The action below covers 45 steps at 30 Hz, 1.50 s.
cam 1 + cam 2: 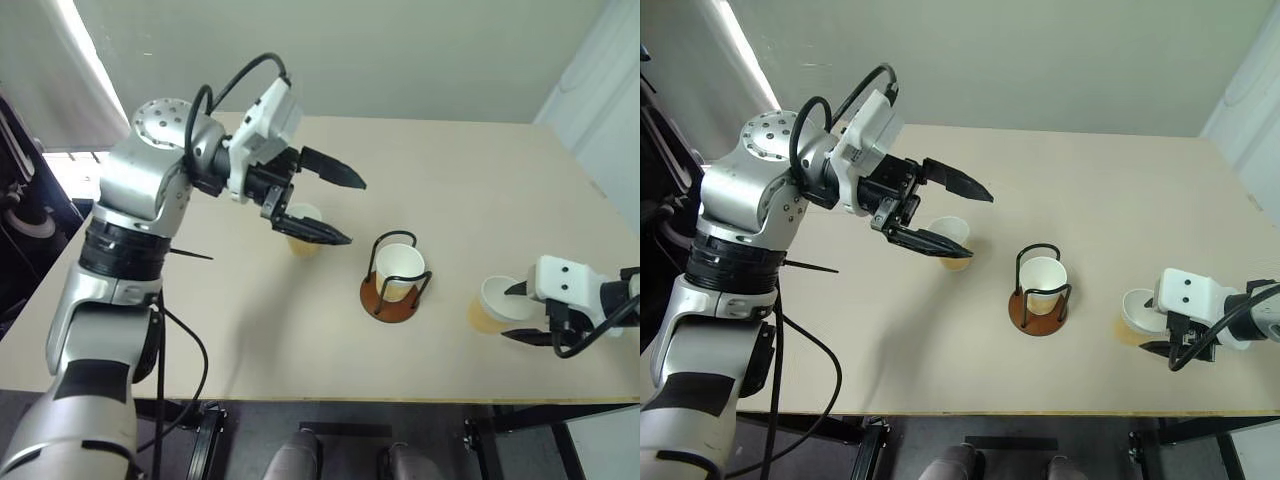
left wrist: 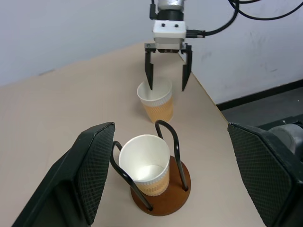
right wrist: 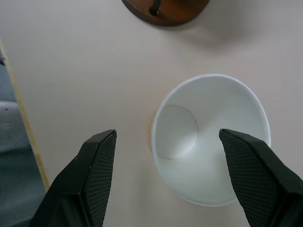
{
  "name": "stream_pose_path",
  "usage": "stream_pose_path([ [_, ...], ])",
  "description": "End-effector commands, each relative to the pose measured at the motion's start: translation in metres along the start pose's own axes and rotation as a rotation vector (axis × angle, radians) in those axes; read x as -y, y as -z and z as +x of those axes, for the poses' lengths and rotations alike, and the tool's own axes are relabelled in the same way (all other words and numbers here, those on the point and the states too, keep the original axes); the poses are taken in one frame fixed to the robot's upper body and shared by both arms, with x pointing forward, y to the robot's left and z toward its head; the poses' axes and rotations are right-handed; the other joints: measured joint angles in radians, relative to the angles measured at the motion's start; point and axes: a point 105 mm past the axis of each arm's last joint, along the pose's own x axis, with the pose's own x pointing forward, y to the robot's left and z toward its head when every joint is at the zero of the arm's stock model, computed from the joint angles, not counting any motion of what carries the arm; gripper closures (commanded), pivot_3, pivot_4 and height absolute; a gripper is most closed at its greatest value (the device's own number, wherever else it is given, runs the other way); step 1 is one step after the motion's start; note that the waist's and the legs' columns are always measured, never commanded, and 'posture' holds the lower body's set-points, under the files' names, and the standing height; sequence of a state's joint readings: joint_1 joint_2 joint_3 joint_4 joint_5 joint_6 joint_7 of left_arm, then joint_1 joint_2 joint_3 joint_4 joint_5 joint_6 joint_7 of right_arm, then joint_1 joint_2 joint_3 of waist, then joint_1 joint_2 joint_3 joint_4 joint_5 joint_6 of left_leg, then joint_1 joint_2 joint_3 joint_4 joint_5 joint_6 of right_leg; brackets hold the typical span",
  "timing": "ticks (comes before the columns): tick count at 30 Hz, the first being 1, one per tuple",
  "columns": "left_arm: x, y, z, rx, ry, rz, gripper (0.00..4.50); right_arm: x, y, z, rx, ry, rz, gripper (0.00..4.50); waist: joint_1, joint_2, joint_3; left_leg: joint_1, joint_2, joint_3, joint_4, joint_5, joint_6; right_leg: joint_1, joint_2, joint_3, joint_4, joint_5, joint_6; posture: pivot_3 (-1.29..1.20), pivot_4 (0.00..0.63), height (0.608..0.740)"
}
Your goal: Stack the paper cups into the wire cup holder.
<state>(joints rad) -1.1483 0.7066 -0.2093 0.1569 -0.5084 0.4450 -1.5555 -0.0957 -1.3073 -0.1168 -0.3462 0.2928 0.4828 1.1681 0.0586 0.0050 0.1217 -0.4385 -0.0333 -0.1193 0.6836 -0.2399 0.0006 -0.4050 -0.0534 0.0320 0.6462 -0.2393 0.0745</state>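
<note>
The right gripper (image 1: 515,312) hangs wide open right over a small tan paper cup (image 2: 155,100) standing upright beside the black wire cup holder (image 1: 396,279) (one cup inside). The left gripper (image 1: 340,208), open and empty, is farther away.

A plain lab or test room: a bare beige counter (image 1: 450,180) against blank pale walls (image 1: 400,50), cables trailing.
</note>
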Motion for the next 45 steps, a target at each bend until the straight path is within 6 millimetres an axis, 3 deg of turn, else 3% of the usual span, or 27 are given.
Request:
stream_pose_path([
  [1,0.001,-0.009,-0.006,-0.006,-0.022,0.045,0.42,0.004,0.004,0.001,-0.024,-0.004,-0.03,0.97,0.0,0.0,0.0,0.0,0.0,0.0,0.0,0.0,0.0,0.0,0.0,0.0,0.0,0.0,0.0,0.0,0.15,0.74],
  [3,0.002,-0.009,-0.006,-0.009,-0.023,0.045,0.42,0.005,0.005,0.004,-0.026,-0.013,-0.029,0.97,0.0,0.0,0.0,0.0,0.0,0.0,0.0,0.0,0.0,0.0,0.0,0.0,0.0,0.0,0.0,0.0,0.15,0.74],
  [6,0.002,-0.006,-0.006,-0.023,-0.022,0.047,0.39,0.005,0.005,0.008,-0.024,-0.025,-0.028,1.56,-0.002,0.0,0.0,0.0,0.0,0.0,0.0,0.0,0.0,0.0,0.0,0.0,0.0,0.0,0.0,0.0,0.15,0.74],
  [14,0.001,-0.002,-0.009,-0.041,-0.035,0.047,0.39,0.003,-0.003,0.01,-0.009,-0.045,-0.036,4.44,-0.003,0.0,0.0,0.0,0.0,0.0,-0.001,0.0,0.0,0.0,0.0,0.0,0.0,0.0,0.0,0.0,0.15,0.74],
  [20,0.002,0.006,-0.015,-0.075,-0.052,0.043,0.39,0.014,-0.024,-0.009,0.025,0.015,-0.081,4.48,-0.004,0.0,0.0,0.0,0.0,0.0,-0.001,0.0,0.0,0.0,0.0,0.0,0.0,0.0,0.0,0.0,0.15,0.74],
  [29,0.016,0.032,-0.034,-0.226,-0.031,0.042,0.39,0.031,-0.112,-0.051,0.223,0.127,-0.276,4.48,-0.018,0.0,0.0,0.0,0.0,0.0,-0.004,0.0,-0.001,-0.002,0.0,0.0,-0.001,0.0,-0.001,0.0,0.15,0.74],
  [36,0.011,0.037,-0.037,-0.242,-0.05,0.048,0.39,0.019,-0.15,-0.043,0.305,0.05,-0.397,4.48,-0.013,0.0,0.0,-0.001,-0.001,-0.002,-0.003,0.0,-0.001,-0.003,0.0,-0.001,-0.002,-0.001,-0.002,0.0,0.15,0.74],
  [45,0.012,0.038,-0.038,-0.239,-0.065,0.045,0.39,0.018,-0.154,-0.024,0.29,-0.006,-0.447,4.48,-0.013,0.001,0.0,-0.002,-0.001,-0.003,-0.004,0.0,-0.001,-0.004,-0.001,-0.001,-0.002,-0.001,-0.003,0.0,0.15,0.74],
])
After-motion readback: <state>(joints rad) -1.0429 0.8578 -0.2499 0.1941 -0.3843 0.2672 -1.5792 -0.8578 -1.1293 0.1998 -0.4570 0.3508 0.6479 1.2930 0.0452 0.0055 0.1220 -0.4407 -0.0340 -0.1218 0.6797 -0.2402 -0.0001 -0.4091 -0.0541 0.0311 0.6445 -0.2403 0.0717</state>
